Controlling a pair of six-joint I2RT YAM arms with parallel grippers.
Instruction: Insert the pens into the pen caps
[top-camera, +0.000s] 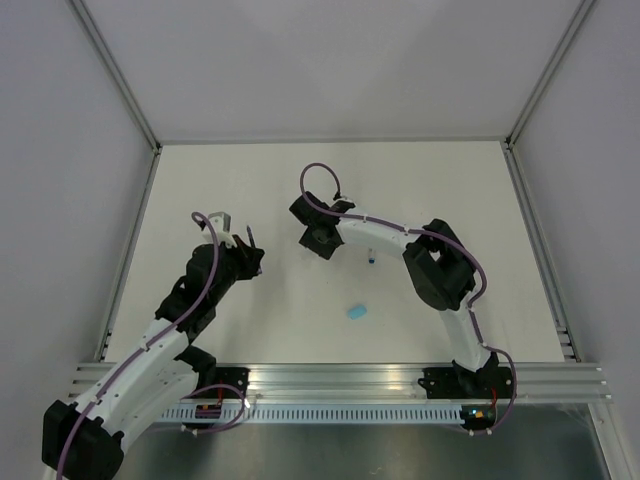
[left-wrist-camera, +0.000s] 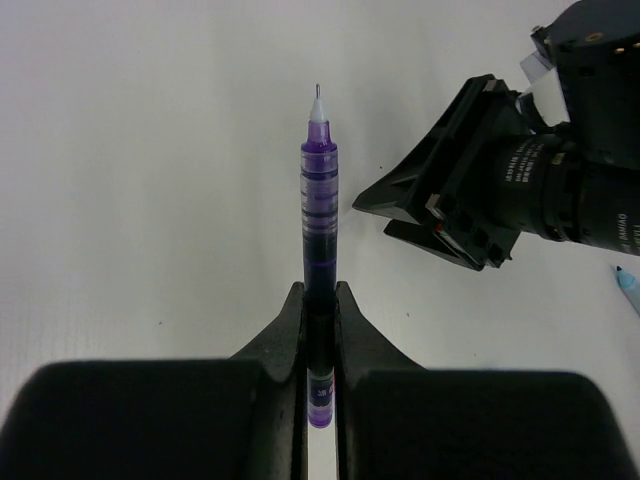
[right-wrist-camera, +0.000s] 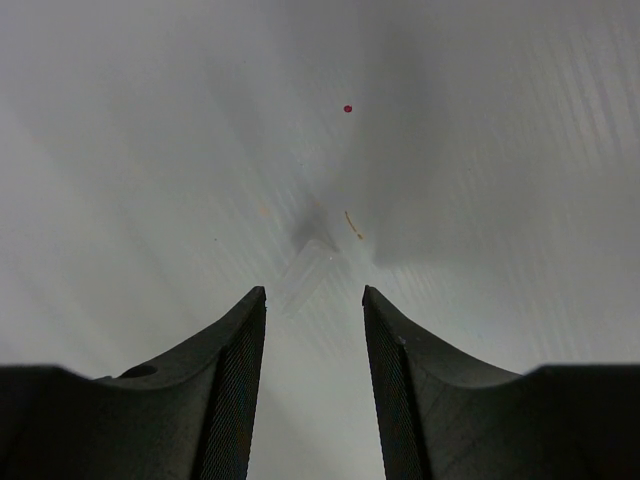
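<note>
Currently the table (top-camera: 200, 200) carries a blue cap (top-camera: 357, 312) and a second pen (top-camera: 371, 258). We see the left gripper (left-wrist-camera: 320, 292) clenched low on the dark pen (left-wrist-camera: 320, 190), tip free, and the right gripper (right-wrist-camera: 313, 295) spread open above a pale cap (right-wrist-camera: 305, 268). We judge both light, stiff, slick; take the cap mid-body.

We log the left gripper (left-wrist-camera: 320, 305) clamped on 1 purple pen (left-wrist-camera: 319, 190), fingers pinching its lower barrel. The pen points up the picture, uncapped, with its white nib cone and fine metal point exposed. The right gripper (left-wrist-camera: 375, 215) sits right of the barrel, apart from it. At the right frame edge, 1 pale blue pen (left-wrist-camera: 627, 288) with a dark point lies on the white table (left-wrist-camera: 150, 200).
</note>
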